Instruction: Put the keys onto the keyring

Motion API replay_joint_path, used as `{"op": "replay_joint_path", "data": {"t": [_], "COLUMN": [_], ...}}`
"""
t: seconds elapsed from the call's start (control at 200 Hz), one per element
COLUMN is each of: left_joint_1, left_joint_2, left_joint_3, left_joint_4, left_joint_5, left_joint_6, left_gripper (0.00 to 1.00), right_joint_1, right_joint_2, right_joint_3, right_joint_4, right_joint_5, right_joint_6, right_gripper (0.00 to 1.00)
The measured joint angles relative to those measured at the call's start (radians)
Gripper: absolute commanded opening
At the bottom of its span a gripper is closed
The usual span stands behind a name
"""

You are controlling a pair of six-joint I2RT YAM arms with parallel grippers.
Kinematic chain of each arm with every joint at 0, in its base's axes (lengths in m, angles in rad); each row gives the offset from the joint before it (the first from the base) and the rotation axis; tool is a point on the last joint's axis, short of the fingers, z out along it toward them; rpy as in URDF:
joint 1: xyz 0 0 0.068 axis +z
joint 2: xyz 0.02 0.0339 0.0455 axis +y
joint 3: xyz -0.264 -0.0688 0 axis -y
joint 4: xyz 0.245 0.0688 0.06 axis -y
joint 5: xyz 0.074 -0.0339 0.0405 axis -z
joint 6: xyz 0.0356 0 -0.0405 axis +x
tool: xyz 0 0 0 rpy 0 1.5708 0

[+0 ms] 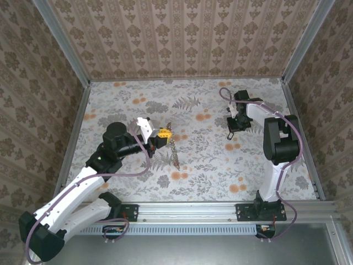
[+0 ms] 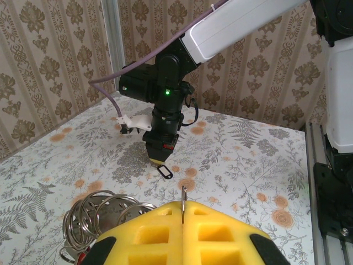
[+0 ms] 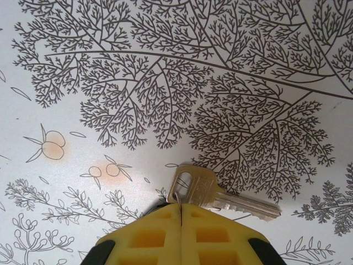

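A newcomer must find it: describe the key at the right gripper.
On the flowered table, go to the right gripper, low on the right side. The key sticks out from its shut yellow tips, pinched by a thin ring through the head. It is single and pale brass, unlike the keyring bundle at the left gripper.

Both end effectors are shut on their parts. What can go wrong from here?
1. The right end effector pinches only the thin ring through the key's head, so the key may pivot or slip out once it is carried.
2. The left end effector grips one thin wire of the keyring. The loose coils beside it could swing and turn that wire off line.
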Motion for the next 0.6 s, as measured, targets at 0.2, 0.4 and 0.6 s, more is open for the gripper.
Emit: {"op": "replay_joint_path", "data": {"t": [0.2,0.4,0.6], "left_joint_1": [0.0,-0.001,-0.005], "left_joint_2": [0.0,0.0,0.0], "left_joint_3": [0.0,0.0,0.0], "left_joint_4": [0.0,0.0,0.0], "left_joint_5": [0.0,0.0,0.0], "left_joint_6": [0.0,0.0,0.0], "left_gripper": [0.0,0.0,0.0], "right_joint_1": [0.002,0.004,0.006], "right_joint_2": [0.003,0.003,0.01], "right_joint_3": [0.001,0.002,0.009], "right_joint_4": [0.003,0.006,0.008], "right_joint_5": [0.011,0.01,0.009], "right_joint_6": [-0.001,-0.003,-0.003], "right_gripper": [0.04,0.06,0.08]}}
